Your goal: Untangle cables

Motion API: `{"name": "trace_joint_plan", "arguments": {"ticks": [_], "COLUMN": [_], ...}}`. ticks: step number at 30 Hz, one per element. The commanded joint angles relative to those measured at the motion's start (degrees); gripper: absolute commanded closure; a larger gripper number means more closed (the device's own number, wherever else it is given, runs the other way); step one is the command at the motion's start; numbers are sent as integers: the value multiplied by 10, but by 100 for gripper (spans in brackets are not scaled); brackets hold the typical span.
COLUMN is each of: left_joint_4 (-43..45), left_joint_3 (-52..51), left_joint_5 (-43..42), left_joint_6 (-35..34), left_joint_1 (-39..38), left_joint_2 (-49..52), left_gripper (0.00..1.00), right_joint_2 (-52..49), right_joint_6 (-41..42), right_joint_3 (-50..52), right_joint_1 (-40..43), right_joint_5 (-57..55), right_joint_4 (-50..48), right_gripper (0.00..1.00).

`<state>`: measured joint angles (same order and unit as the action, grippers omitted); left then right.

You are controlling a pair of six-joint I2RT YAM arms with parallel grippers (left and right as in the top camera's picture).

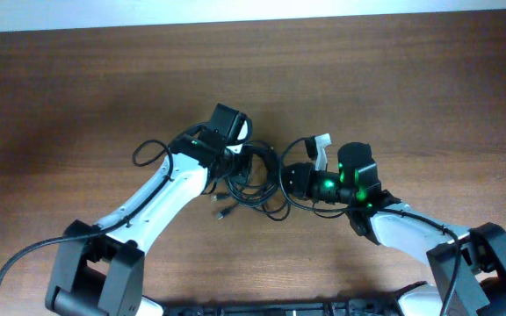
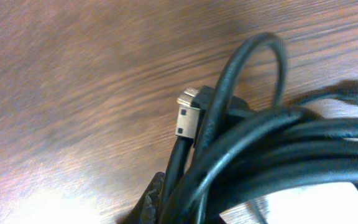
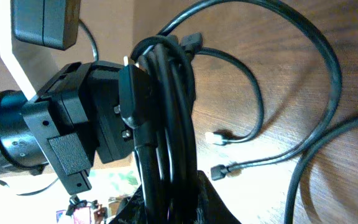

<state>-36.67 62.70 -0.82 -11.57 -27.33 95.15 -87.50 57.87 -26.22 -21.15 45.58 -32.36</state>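
The cables lie as a tangled black bundle at the table's middle, between my two grippers. One loop sticks out to the front right and small plug ends lie at the front. My left gripper is shut on the bundle's left side. In the left wrist view the cords run past its finger, beside a metal-tipped plug. My right gripper is shut on the bundle's right side. In the right wrist view the cords rise from its jaws, straight up to the left gripper.
The wooden table spreads around the arms. In the right wrist view, loose cord loops and two plug ends lie on the wood to the right. The left arm's white link runs to the front left.
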Motion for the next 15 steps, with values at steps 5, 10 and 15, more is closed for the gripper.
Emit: {"name": "trace_joint_plan", "arguments": {"ticks": [5, 10, 15], "left_joint_4": [-24, -27, -35], "left_joint_3": [3, 3, 3], "left_joint_5": [109, 98, 93], "left_joint_6": [-106, -137, -89], "left_joint_1": [80, 93, 93], "left_joint_2": [-79, -98, -98], "left_gripper": [100, 100, 100], "right_joint_2": [-3, -3, -2], "right_joint_6": [-7, -15, -56], "right_joint_3": [2, 2, 2], "right_joint_1": [2, 3, 52], "right_joint_5": [-38, -24, 28], "right_joint_4": [67, 66, 66], "right_gripper": [96, 69, 48]}}
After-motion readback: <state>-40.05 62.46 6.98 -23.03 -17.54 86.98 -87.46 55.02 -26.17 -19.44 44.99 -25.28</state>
